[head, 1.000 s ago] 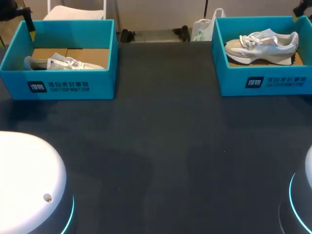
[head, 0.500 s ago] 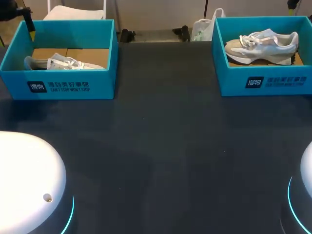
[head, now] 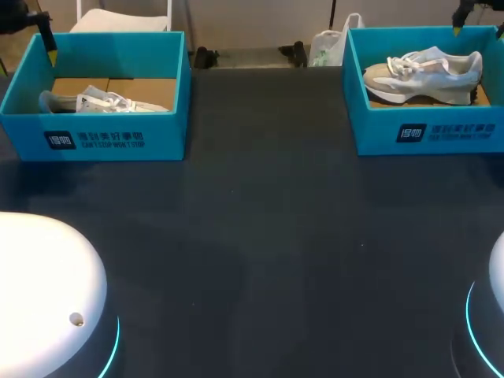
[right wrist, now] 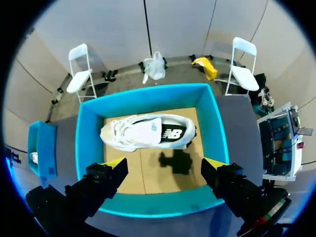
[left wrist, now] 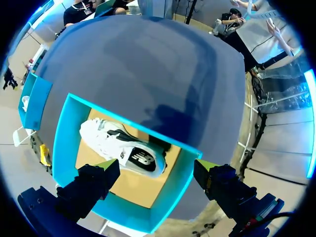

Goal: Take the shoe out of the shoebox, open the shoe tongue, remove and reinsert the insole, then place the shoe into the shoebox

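Left wrist, gripper: The left gripper (left wrist: 155,165) hung right above the left box (left wrist: 61,148), fingers spread wide and holding nothing.
Left wrist, shoe: And there was the left shoe (left wrist: 121,150), upright on the box's cardboard floor, directly under the gap between the fingers and touching neither of them.
Left wrist, table: The dark table (left wrist: 163,64) ran out ahead of the box.
Right wrist, gripper: Same story here. The right gripper (right wrist: 165,163) hovered over the right box (right wrist: 89,138), its fingers wide apart with nothing between them.
Right wrist, shoe: The right shoe (right wrist: 143,133) stood upright inside, just ahead of the fingers and close to the box's far wall. The gripper's shadow (right wrist: 175,160) fell on the cardboard beside it.
Right wrist, other box: The left box showed small, well apart from the right one, off beyond the left-hand finger.
Head, boxes: The left box stood at 10 o'clock on the table and the right box at 2 o'clock, well apart, with dark tabletop between them.
Head, shoes: Each shoe sat in its own box. The right shoe's toe pointed to 9 o'clock, and the left shoe was half hidden behind its box's front wall.
Head, arms: Only a dark sliver with a yellow tip showed at each far corner, one over each box. The left base (head: 39,283) sat at 7 o'clock and the right base (head: 492,315) at 5 o'clock.
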{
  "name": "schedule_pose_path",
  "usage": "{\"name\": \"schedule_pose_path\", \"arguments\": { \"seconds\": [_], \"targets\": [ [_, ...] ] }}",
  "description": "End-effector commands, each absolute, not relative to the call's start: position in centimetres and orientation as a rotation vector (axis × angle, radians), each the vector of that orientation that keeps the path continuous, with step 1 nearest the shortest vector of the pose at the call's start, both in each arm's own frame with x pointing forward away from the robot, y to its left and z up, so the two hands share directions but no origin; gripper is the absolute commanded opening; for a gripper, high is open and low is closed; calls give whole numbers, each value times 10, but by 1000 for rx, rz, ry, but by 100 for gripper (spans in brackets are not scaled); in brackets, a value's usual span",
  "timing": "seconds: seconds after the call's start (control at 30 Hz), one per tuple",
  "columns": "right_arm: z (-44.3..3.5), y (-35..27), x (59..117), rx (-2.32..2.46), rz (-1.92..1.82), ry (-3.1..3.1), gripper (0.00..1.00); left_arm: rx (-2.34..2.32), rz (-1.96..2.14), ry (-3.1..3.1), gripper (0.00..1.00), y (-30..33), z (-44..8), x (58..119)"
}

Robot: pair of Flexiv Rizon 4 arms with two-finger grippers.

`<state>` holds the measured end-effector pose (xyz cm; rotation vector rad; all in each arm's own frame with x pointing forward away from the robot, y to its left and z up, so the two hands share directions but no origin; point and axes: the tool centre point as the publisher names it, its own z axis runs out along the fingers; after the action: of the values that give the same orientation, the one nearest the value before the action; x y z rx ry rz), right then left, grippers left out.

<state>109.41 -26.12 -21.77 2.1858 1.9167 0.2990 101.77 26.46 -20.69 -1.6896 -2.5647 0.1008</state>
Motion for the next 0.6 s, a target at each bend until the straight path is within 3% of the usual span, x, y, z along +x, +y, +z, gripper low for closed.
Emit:
{"name": "schedule_pose_path", "arguments": {
  "seconds": [0.03, 0.33, 0.4, 0.53, 0.6],
  "targets": [
    [-240, -266, 1123, 2216, 198, 1958, 100, -1689, 100, -2562, 100, 265, -206, 1019],
    [-273, -287, 1142, 2268, 105, 1937, 100, -1689, 100, -2562, 100, 265, -206, 1019],
    [-278, -292, 1146, 2282, 101, 1925, 87, -1689, 100, -2562, 100, 265, -206, 1019],
    [-289, -299, 1154, 2298, 31, 1904, 80, -1689, 100, -2562, 100, 265, -206, 1019],
    [-296, -302, 1157, 2308, 0, 1895, 81, -1689, 100, -2562, 100, 265, -206, 1019]
  ]
}}
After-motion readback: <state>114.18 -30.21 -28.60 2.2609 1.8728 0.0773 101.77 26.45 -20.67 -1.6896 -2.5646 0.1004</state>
